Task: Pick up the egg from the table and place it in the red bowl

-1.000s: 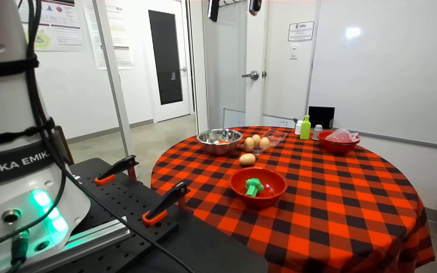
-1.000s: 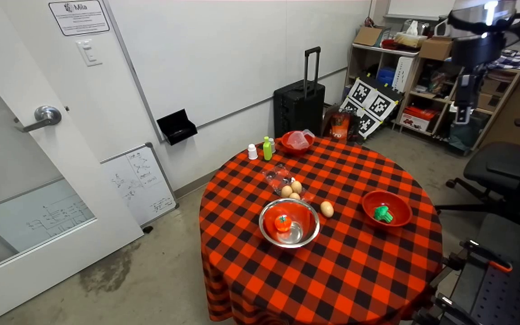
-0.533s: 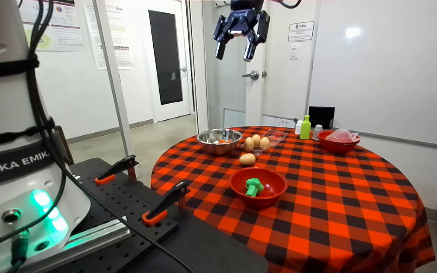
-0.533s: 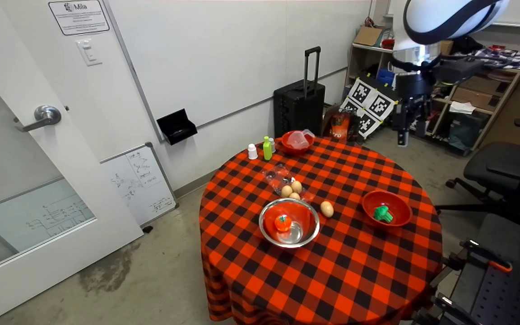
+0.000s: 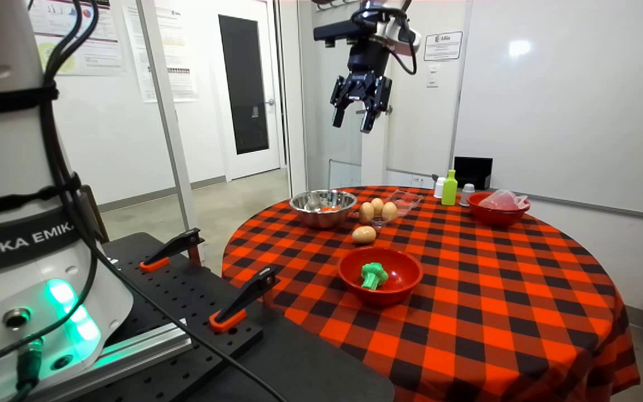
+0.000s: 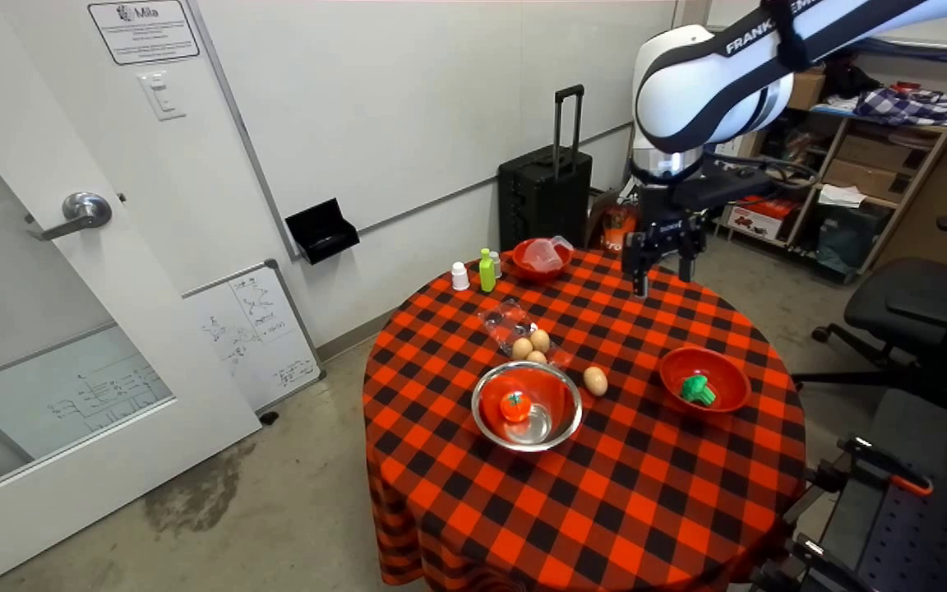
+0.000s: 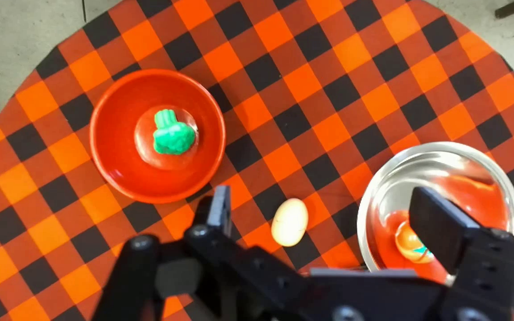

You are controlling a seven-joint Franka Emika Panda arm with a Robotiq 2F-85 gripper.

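Observation:
The pale tan egg (image 5: 364, 234) lies alone on the checkered table (image 5: 494, 329), between the steel bowl and the red bowl (image 5: 405, 271). The egg (image 6: 595, 381) and red bowl (image 6: 727, 374) show in both exterior views. A green broccoli piece (image 5: 374, 276) lies in the red bowl. My gripper (image 5: 352, 124) hangs well above the table, fingers down, apart and empty; it also shows in an exterior view (image 6: 663, 279). In the wrist view the egg (image 7: 290, 222) appears between the open fingers (image 7: 328, 218), far below, with the red bowl (image 7: 118, 125) to the left.
The steel bowl (image 5: 321, 220) holds an orange-red tomato (image 6: 515, 406). Three eggs (image 5: 377, 209) sit in a clear carton (image 6: 502, 321) beside it. A green bottle (image 5: 449, 188), shakers (image 6: 459, 276) and another red bowl (image 6: 542, 273) with a pinkish item stand near the far edge. Clamps (image 5: 243, 301) hold the robot's base.
My gripper has come down into view from above, lowering and moving inward over the table, staying open. The egg and bowls have not moved.

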